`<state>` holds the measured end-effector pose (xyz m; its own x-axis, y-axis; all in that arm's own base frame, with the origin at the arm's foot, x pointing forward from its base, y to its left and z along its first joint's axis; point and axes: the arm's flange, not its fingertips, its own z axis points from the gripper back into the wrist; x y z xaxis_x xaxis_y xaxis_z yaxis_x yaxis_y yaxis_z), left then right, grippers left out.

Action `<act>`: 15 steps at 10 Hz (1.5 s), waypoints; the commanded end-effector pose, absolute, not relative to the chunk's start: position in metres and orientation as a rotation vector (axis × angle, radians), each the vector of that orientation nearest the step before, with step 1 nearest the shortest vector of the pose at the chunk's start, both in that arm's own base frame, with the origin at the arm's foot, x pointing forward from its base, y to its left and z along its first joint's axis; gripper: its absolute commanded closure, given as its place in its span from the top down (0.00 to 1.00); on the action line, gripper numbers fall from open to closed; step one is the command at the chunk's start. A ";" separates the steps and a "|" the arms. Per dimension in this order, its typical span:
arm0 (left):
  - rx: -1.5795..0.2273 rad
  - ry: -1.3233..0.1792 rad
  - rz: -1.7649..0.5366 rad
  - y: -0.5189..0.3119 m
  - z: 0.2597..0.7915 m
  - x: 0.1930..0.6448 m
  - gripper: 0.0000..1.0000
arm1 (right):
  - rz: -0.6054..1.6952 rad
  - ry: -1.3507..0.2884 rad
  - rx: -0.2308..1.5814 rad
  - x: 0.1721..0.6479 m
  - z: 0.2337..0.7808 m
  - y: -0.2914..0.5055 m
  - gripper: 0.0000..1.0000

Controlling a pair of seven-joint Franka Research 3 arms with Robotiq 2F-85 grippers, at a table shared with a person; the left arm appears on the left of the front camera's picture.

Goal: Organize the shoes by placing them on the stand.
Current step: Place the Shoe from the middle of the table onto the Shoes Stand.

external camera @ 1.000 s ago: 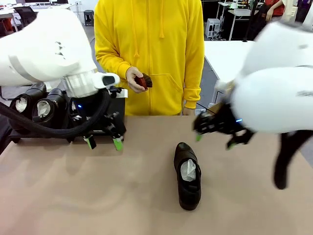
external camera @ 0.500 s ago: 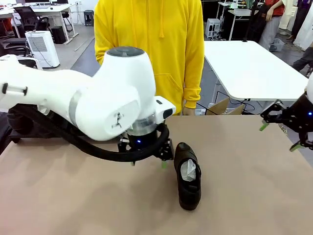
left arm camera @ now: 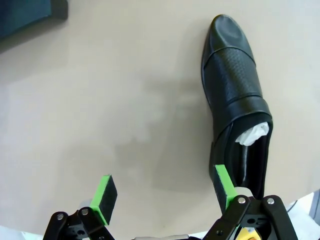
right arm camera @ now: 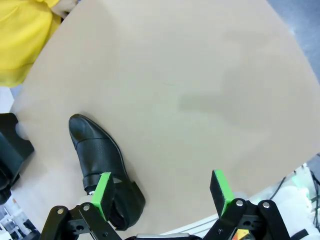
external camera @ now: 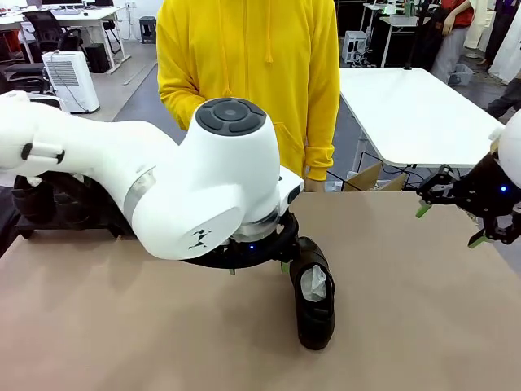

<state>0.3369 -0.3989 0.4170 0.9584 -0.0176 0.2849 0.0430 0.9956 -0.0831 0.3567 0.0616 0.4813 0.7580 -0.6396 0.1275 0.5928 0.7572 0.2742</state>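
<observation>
A glossy, likely slippery black shoe [left arm camera: 235, 95] is seen alone mid-table, best gripped across its stiff heel collar, as the left gripper [left arm camera: 165, 192] is held spread beside it.

Nothing here can be read: no words, numbers or brand names. The only mark is a small dark emblem on the left arm's white casing [external camera: 199, 238], too small to make out.
</observation>
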 end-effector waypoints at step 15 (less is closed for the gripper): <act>-0.067 -0.097 -0.101 -0.453 0.355 0.372 1.00 | -0.670 -0.211 0.245 0.357 0.482 0.057 1.00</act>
